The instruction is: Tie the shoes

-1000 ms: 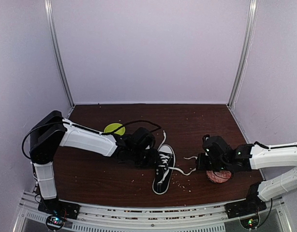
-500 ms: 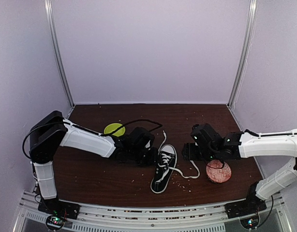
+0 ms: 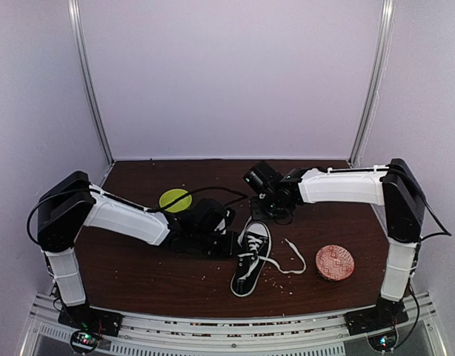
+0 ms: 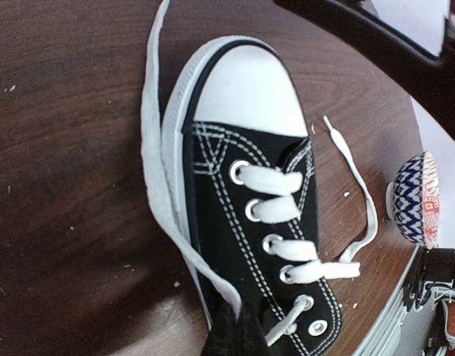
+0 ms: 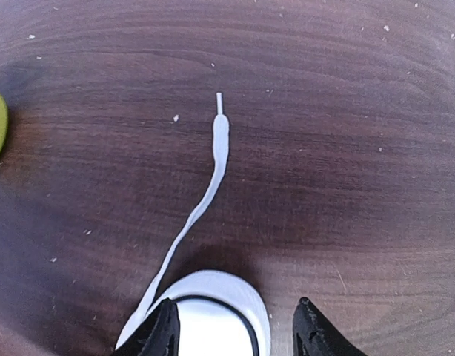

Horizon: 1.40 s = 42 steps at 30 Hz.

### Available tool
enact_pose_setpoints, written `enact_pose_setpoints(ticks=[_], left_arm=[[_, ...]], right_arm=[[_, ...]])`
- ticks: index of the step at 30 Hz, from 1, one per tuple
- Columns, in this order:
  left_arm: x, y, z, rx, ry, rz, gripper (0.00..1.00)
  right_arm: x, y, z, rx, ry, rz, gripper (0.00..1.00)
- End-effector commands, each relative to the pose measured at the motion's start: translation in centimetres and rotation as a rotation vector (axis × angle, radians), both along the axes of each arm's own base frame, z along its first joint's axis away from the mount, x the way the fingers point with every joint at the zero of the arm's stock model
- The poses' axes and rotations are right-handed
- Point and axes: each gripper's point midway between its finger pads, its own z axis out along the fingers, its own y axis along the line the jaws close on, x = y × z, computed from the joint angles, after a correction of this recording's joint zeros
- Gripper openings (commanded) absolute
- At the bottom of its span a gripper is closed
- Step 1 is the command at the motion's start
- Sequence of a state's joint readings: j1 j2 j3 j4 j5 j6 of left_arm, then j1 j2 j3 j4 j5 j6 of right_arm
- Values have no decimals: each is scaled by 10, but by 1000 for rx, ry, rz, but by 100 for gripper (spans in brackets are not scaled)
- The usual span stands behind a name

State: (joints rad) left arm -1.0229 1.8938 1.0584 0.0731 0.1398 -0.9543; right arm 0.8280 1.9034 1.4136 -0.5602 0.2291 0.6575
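Right gripper point(image 5: 236, 304) is arriving beyond the shoe point(image 4: 242, 222) toe, spread above the lace point(image 5: 213, 167); left gripper point(image 4: 231, 335) is pinching that lace shut; tying is barely starting.

One sneaker point(image 3: 250, 259), one disc point(image 3: 175, 199), one bowl point(image 3: 335, 262)

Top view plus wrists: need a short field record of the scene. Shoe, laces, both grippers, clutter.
shoe: black sneaker, on its sole, toe pointing away from the arm bases
laces: untied; left lace runs past the toe, right lace lies loose on the table
left gripper: shut on left lace, beside the shoe
right gripper: open, over the toe, holding nothing
clutter: green disc, patterned round object
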Motion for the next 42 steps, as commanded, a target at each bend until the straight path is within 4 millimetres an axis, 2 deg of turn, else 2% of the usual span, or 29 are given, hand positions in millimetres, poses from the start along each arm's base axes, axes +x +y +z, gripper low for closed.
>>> enact_pose_setpoints(ticks=[1, 7, 15, 25, 29, 34, 38, 42], left_arm=[[-3, -5, 18, -61, -59, -40, 0], [-6, -6, 18, -79, -64, -54, 0], [-6, -6, 19, -78, -73, -57, 0], [-7, -8, 21, -55, -88, -66, 0], [-7, -10, 22, -48, -95, -73, 0], [-8, -13, 25, -33, -110, -83, 0], [-8, -13, 25, -28, -115, -84, 0], [-9, -15, 27, -31, -121, -90, 0]], right_arm=[[14, 2, -15, -18, 65, 1, 51], [32, 13, -33, 4, 114, 4, 47], [47, 14, -52, -36, 143, -2, 47], [60, 24, -62, -50, 159, 8, 36], [62, 22, -63, -60, 165, -6, 32], [61, 20, -65, -68, 185, -11, 18], [60, 19, -66, -73, 193, -17, 17], [57, 19, -69, -73, 215, -23, 21]])
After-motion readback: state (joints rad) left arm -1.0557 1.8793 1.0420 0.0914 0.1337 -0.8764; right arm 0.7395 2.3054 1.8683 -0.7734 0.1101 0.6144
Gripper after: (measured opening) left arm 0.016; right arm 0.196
